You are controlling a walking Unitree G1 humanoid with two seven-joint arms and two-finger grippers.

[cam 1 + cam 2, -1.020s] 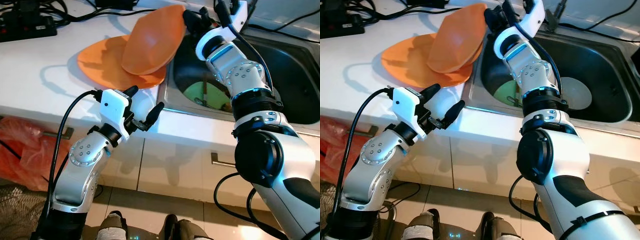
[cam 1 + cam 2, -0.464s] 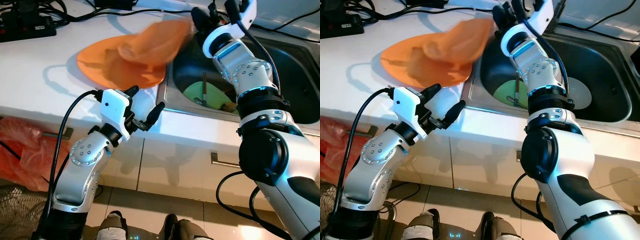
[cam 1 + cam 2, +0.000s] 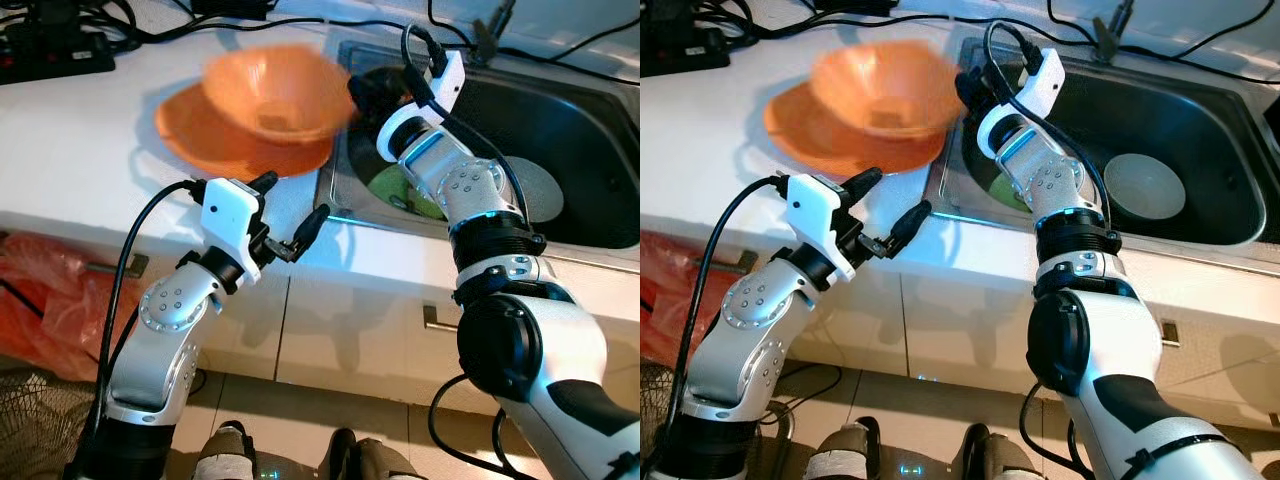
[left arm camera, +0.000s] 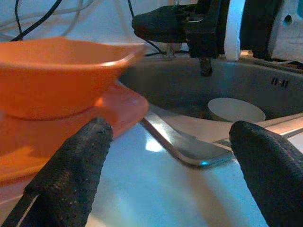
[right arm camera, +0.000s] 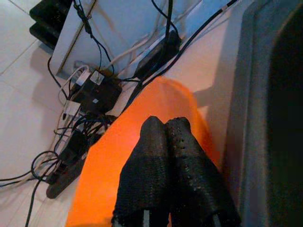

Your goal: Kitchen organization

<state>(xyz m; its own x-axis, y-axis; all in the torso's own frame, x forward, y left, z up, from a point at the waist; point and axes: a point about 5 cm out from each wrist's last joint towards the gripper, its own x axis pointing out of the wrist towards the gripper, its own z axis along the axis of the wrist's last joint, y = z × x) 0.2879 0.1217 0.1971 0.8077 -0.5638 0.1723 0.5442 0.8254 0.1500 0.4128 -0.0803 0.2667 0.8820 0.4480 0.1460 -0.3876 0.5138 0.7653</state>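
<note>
Head cams: right gripper [image 3: 362, 90] is closed just beside the rim of the orange bowl [image 3: 272, 92], not holding it; the bowl is mouth-up over the orange plate [image 3: 200, 140], which sits on the counter [image 3: 70, 130] just beside the sink [image 3: 1200, 150]. Bowl is blurred. My read: it's being stacked on the plate to nest the orange pieces. In the sink: a white bowl [image 3: 1144, 185] and a green plate [image 3: 400, 185]. Left gripper [image 3: 290, 215] hovers by the counter edge in front of the sink corner, fingers spread, holding nothing.

Left wrist cam: bowl sits low over the plate; contact unclear.

Right wrist cam: fingertips [image 5: 165, 175] pressed together on nothing, the bowl beyond them, cables [image 5: 85, 85] on the counter beyond the sink.
</note>
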